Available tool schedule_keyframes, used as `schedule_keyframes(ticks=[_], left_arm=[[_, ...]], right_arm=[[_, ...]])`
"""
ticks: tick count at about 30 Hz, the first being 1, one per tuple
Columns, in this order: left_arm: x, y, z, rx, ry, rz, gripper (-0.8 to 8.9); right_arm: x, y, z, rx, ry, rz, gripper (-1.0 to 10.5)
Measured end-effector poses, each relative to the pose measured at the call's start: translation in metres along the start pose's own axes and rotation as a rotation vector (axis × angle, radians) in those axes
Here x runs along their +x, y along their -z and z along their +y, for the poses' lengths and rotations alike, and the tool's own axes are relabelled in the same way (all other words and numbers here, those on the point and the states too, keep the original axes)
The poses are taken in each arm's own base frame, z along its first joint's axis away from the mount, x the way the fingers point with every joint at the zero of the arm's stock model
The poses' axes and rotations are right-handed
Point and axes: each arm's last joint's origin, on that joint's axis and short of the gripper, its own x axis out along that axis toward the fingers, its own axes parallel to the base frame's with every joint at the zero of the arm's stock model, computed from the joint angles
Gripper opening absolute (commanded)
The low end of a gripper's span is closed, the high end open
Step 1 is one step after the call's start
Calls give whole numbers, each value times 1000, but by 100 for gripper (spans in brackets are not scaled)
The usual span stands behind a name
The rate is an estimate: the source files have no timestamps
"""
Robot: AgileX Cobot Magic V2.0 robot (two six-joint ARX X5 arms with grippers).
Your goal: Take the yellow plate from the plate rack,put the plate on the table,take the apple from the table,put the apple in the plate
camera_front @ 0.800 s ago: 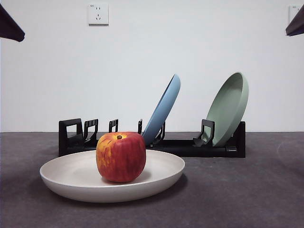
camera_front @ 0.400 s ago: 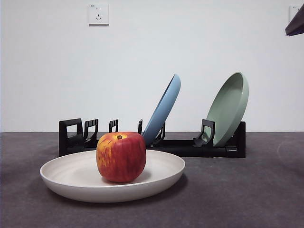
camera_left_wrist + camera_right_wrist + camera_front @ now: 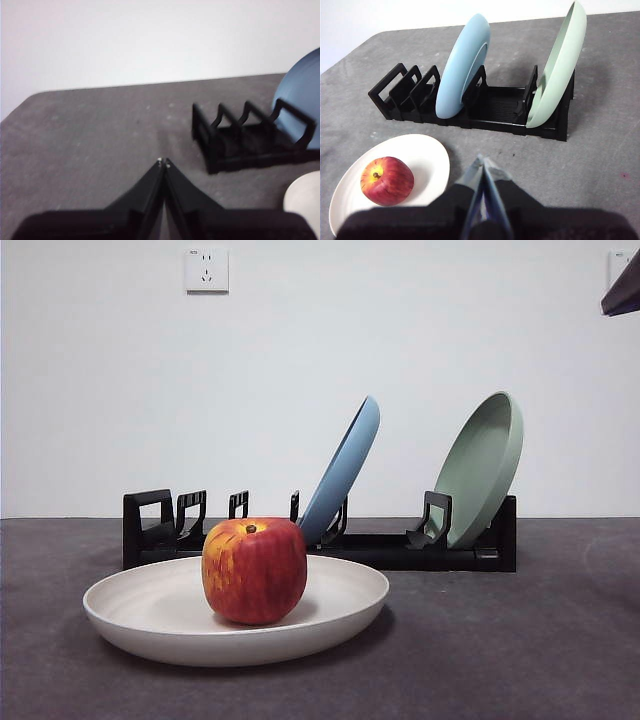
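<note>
Behind the grey bench (image 3: 520, 640) we see a plain wall and socket (image 3: 207, 269), no readable writing. Our apple (image 3: 254, 571) sits in the yellow plate (image 3: 340, 615), before the plate rack (image 3: 400, 548). Left tool (image 3: 163, 162) and right tool (image 3: 482, 159) are pressed together, holding nothing.

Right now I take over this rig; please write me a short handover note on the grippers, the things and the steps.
Left gripper: shut, empty, above bare table off the rack's handle end.
Right gripper: shut, empty, raised in front of the rack.
Yellow plate: flat on the table, in front of the rack.
Apple: upright in the plate.
Blue plate and green plate: leaning in the rack.
Done: all four steps, it seems.
Left: nothing that I can see.
</note>
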Motion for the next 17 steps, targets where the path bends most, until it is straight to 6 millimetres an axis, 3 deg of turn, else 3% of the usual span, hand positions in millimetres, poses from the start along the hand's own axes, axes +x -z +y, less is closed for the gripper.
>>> schedule_keyframes(ticks=[8,17], left_arm=[[2,28,0,4,-10,15,-3],[1,35,0,9,-7,86,-3]], right_arm=[[0,0,0,0,0,0,1],[0,0,0,0,0,0,1]])
